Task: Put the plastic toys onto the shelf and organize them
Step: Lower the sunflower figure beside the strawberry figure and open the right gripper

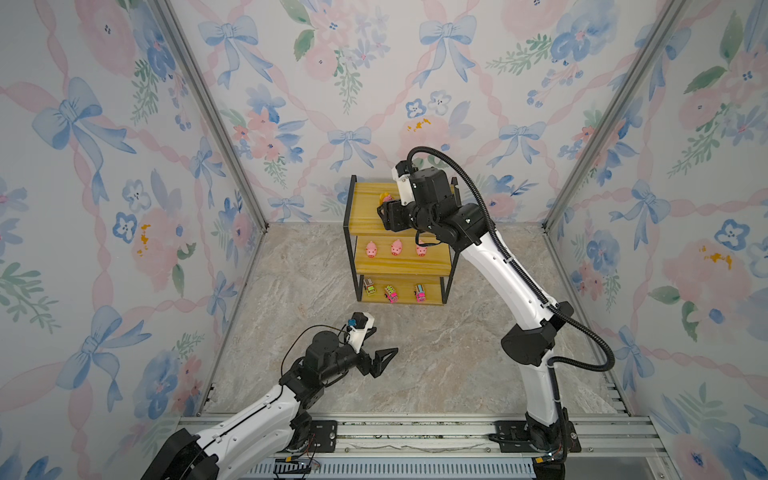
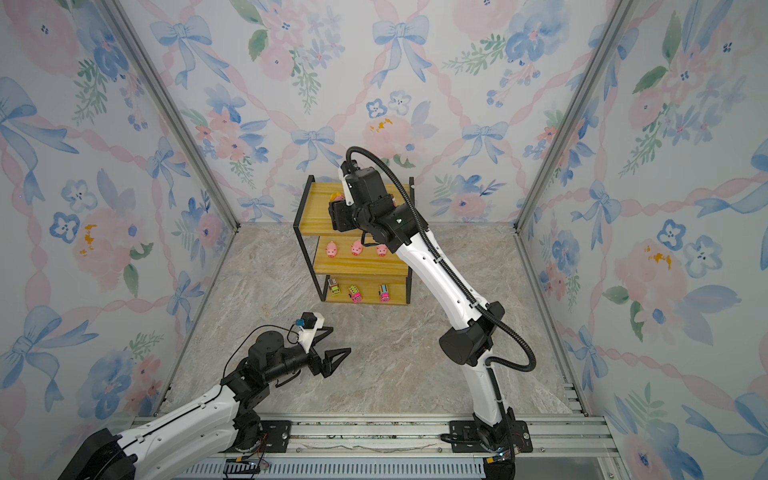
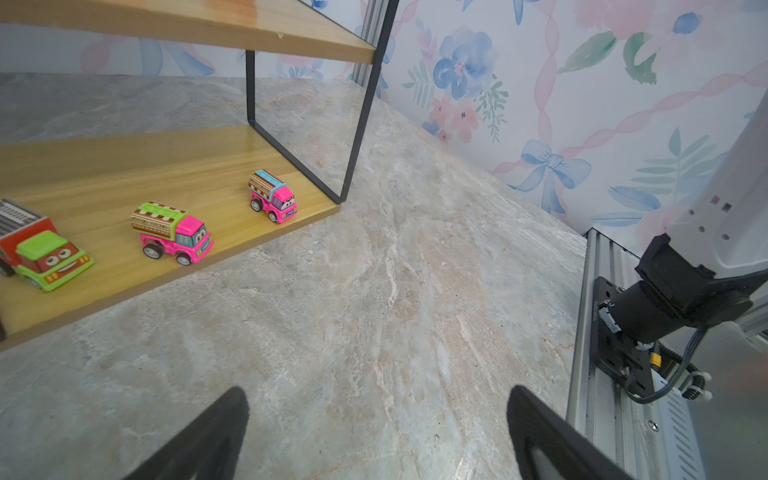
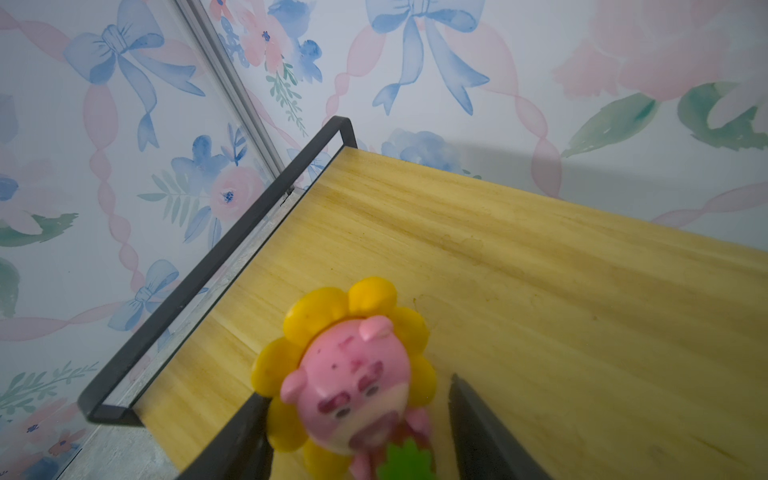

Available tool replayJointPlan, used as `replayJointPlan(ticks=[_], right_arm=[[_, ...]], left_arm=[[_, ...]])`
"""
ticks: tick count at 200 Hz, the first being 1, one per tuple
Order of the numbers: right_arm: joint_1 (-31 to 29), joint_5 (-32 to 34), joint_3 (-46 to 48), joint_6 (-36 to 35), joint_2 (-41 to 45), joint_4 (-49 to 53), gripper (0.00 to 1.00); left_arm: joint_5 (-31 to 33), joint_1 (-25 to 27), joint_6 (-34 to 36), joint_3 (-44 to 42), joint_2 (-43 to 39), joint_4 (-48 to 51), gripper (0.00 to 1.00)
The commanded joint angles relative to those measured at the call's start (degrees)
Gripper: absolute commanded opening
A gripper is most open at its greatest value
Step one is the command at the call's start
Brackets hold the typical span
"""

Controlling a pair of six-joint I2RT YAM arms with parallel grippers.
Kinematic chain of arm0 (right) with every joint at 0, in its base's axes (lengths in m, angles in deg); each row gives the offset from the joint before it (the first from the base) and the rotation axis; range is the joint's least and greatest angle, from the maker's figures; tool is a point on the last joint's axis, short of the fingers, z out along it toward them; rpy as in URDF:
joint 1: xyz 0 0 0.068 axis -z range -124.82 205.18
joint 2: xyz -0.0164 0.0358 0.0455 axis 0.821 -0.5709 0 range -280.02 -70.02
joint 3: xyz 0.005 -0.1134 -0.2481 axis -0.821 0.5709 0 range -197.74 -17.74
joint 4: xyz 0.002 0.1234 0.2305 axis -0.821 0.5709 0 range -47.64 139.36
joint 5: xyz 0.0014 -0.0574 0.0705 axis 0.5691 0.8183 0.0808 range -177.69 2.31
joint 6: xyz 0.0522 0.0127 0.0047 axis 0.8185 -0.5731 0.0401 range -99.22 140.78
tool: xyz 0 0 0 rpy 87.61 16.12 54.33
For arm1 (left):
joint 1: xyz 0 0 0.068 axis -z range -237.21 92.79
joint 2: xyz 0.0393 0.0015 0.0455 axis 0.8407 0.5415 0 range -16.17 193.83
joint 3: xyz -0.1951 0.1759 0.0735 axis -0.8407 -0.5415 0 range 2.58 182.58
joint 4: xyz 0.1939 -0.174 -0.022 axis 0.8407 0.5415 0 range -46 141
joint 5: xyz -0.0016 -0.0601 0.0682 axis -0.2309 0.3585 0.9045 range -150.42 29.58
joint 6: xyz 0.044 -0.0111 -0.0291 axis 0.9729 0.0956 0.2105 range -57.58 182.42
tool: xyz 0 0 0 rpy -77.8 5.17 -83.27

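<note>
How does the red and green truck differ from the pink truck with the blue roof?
Cab: green with a red windshield area on the red and green truck, pink on the pink truck with the blue roof. Back: the red and green truck's is grey and striped, the pink truck's brown and patterned. Both stand upright on the lowest board.

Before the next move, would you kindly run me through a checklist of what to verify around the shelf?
1. right end effector free of the sunflower bear: jaws parted, gap on one side, contact on the other unclear; cannot tell.
2. Bear's footing on the top board: base out of frame; cannot tell.
3. Three pigs on the middle board: ok.
4. Three trucks on the bottom board: ok.
5. Second bear: not seen, right arm covers part of the top board; cannot tell.
6. left end effector open, empty, apart from the shelf: ok.
</note>
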Motion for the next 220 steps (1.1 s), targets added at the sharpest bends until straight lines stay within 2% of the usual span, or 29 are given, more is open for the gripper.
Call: replayJointPlan(ticks=[1, 220], right_arm=[[0.3, 0.4, 0.8, 0.3, -0.5, -0.5, 0.67], [-2.3, 0.2, 5.4, -0.6, 5.3, 0.3, 0.69]], left_arm=[[-0.8, -0.4, 0.7, -0.3, -0.7, 0.5, 0.98], [-1.1, -0.5, 0.1, -0.3, -1.0, 0.5, 0.98]])
